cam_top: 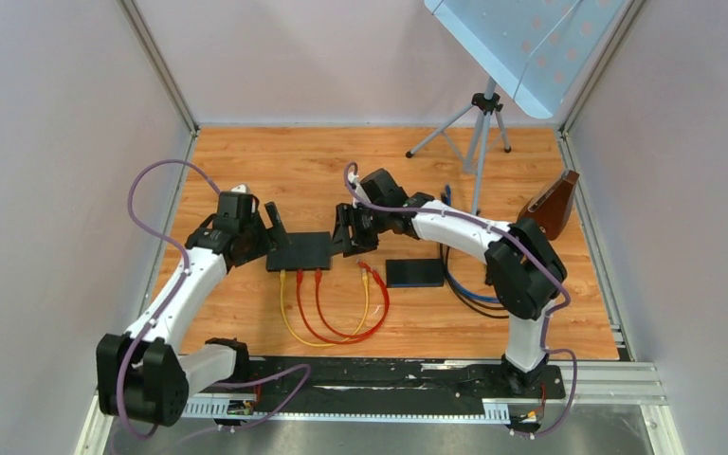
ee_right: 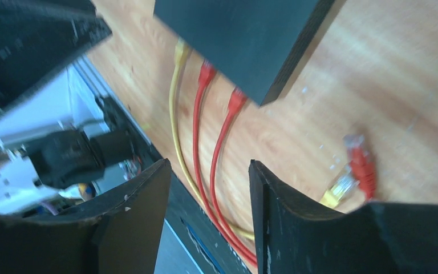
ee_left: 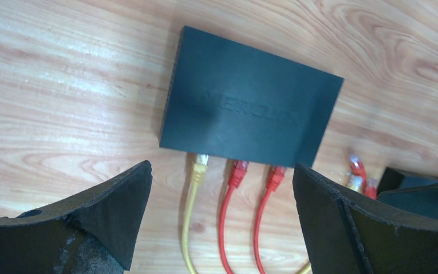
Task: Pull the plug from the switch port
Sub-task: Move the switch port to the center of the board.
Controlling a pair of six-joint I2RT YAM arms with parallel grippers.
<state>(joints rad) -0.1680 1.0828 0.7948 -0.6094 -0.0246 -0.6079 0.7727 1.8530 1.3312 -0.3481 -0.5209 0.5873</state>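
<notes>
Switch [cam_top: 300, 250] lies flat on the wooden table [cam_top: 246, 161]; all places are given from it.

- Near edge of the switch: three plugs seated in ports. From its left end we see a yellow plug [ee_left: 199, 164], then two red plugs [ee_left: 238, 171], side by side and close together. Their cables run off toward the arm bases and loop round to the right.
- Just off the switch's right end: three loose plugs [ee_right: 353, 171], two red and one yellow, lie on the wood in no port, touching or nearly touching each other.
- Farther right of the switch, past the loose plugs: a second black box [cam_top: 414, 273], with a blue cable [cam_top: 464, 292] coiled beyond it.
- Left gripper [ee_left: 221, 171]: at the switch's left end, jaws spread wide and nothing between them. Its wrist view looks down on the near edge and the three seated plugs. We cannot tell from above whether a finger touches the housing.
- Right gripper [ee_right: 208, 168]: at the switch's right end, jaws partly apart and holding nothing. Through the gap we see the cables lying on the table below.
- Well behind the switch, to the right: a tripod [cam_top: 479, 128].
</notes>
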